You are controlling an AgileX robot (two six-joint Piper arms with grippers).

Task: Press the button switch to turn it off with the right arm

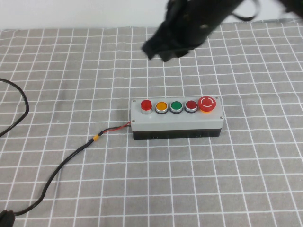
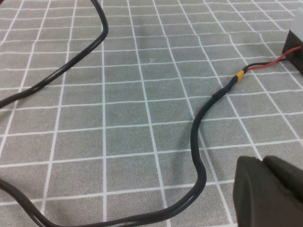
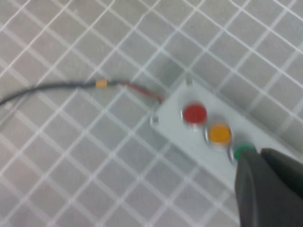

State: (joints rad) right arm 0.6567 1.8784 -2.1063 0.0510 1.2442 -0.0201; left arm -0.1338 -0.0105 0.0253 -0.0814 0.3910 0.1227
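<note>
The button switch is a small bright-red raised button with a silver collar at the left end of the grey-topped button box. It also shows in the right wrist view. The right arm reaches in from the top of the high view. Its black right gripper hangs in the air behind the box, apart from the button, fingers together and empty. In the right wrist view the right gripper covers part of the green button. My left gripper is shut and empty over the cloth by the cable.
The box also carries an orange button, a green button, a dark red flat button and a large red mushroom button. A black cable runs from the box's left end across the checked cloth to the front left.
</note>
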